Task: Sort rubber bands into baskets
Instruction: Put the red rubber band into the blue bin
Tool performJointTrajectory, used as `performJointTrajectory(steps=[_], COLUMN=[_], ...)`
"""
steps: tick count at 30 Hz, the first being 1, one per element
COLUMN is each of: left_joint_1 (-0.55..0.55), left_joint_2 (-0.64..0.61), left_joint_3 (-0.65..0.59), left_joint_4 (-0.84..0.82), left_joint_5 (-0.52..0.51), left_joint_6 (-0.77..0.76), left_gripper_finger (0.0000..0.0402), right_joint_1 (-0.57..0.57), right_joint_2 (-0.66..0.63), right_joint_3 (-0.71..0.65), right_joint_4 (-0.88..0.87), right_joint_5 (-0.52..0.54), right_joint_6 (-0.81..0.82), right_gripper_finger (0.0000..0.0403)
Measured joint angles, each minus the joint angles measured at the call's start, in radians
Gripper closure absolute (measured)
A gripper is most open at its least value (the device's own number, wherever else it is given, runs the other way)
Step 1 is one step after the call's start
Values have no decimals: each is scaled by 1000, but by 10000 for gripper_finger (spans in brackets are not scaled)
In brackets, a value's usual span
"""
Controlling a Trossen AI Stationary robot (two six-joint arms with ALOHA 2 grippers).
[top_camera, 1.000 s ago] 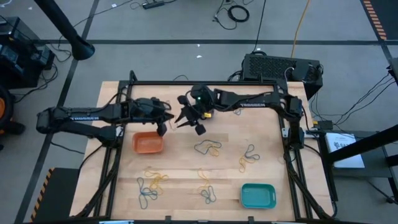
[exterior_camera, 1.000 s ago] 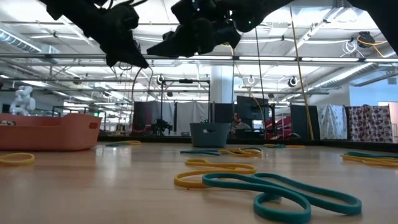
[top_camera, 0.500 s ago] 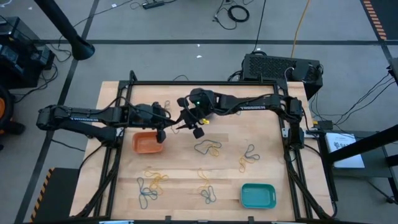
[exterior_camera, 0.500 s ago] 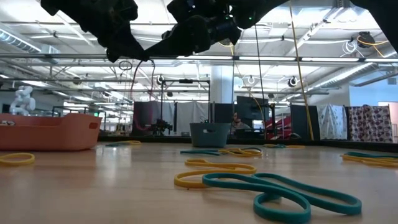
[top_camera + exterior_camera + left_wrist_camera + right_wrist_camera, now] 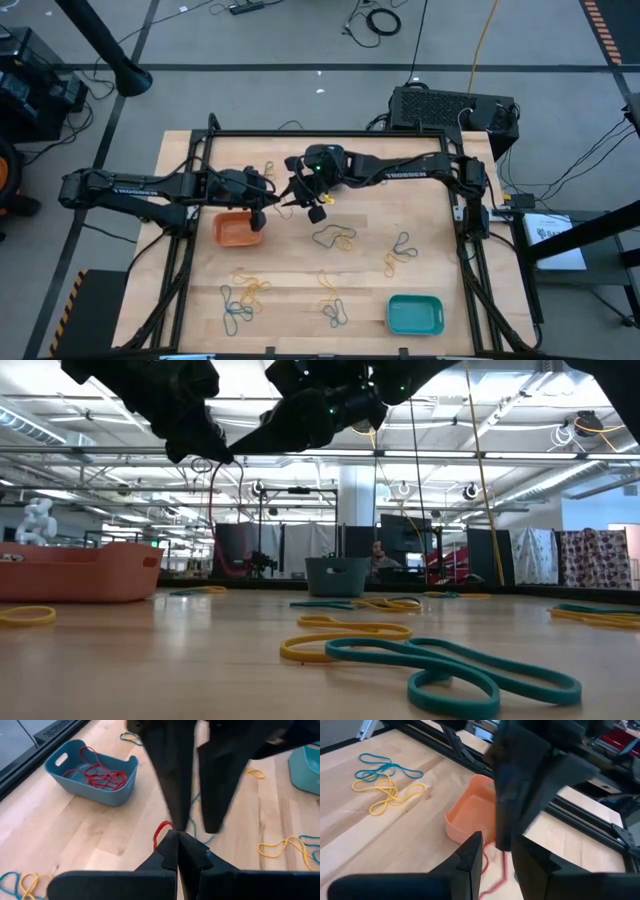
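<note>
The left pincer [image 5: 177, 842], clamped on a red rubber band [image 5: 159, 831] facing the half-parted right pincer [image 5: 192, 822], holds a light, limp, stretchy loop; pinch one strand.

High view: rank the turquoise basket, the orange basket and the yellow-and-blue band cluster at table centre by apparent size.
1. Turquoise rectangular plastic basket, largest.
2. Orange rectangular plastic basket, partly hidden by the left claw, so only probably smaller.
3. Yellow-and-blue rubber band cluster, smallest.

Red band [image 5: 159, 831] mostly hidden behind left pincer [image 5: 178, 839], orange basket [image 5: 75, 572] cut off at edge
</note>
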Motion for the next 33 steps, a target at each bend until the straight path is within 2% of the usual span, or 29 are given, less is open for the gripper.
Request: performJointTrajectory(steps=[7,20,25,28,33], left_joint_1=[0,1,1,1,1], left_joint_2=[0,0,0,0,3], left_joint_3=[0,0,0,1,1], left_joint_4=[13,54,52,51,32], left_joint_5=[19,19,19,18,-55], left_joint_6=[3,27,26,26,38], left_gripper_finger=[400,400,400,396,356], right_joint_1=[-1,-1,0,-1,-1], right_joint_2=[0,0,0,0,0], right_joint_3=[0,0,0,0,4], right_joint_4=[-3,-57,-84,-113,-148], right_joint_5=[46,46,143,150,175], right_joint_6=[6,59,56,43,67], right_gripper_finger=[307,311,356,394,400])
